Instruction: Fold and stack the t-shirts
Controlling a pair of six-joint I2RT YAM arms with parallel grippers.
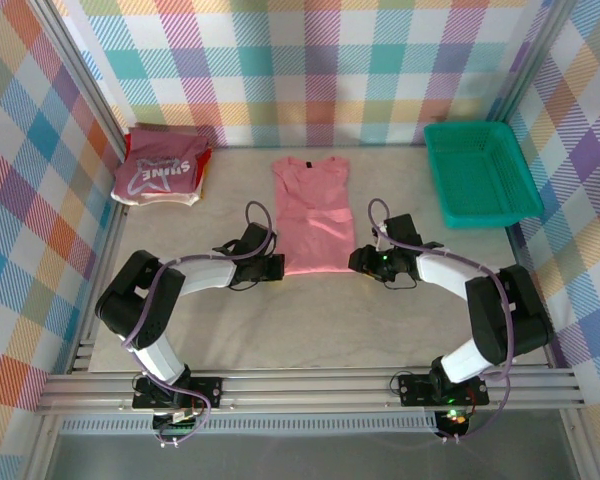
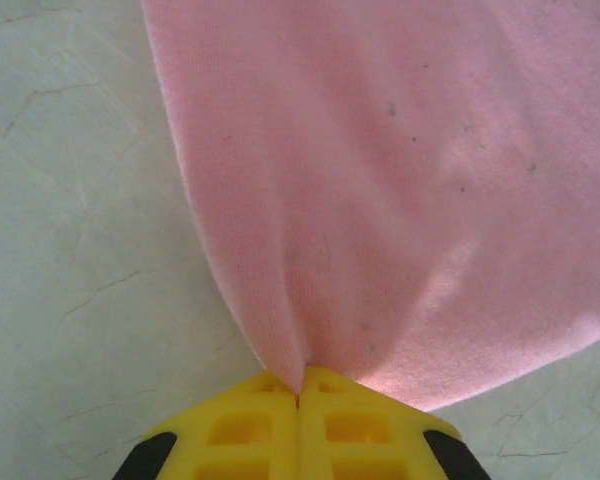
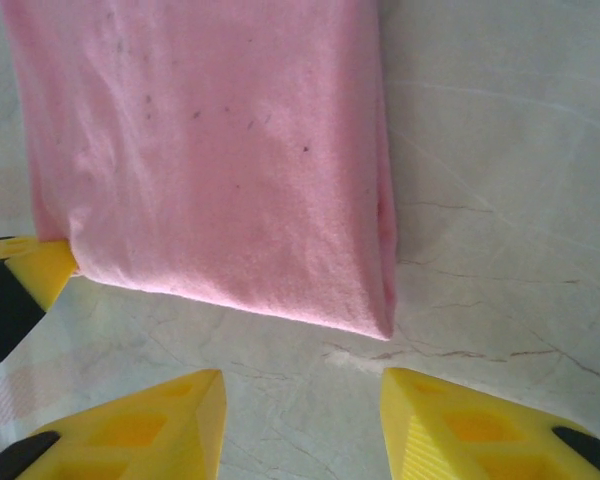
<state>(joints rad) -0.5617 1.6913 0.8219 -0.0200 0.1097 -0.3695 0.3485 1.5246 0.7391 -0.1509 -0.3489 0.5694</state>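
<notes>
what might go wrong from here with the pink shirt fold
1. The left pincer is shut on one hem corner of the salmon-pink shirt, while the right pincer is open and off the cloth. Lifting now would likely skew the fold.
2. The hem corner in front of the right pincer looks layered, so a grab there may catch only the top layers.

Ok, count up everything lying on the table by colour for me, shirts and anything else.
salmon-pink t-shirt: 1
dark pink lettered t-shirt: 1
cream folded t-shirt: 1
red folded t-shirt: 1
green basket: 1
Total: 5
</notes>
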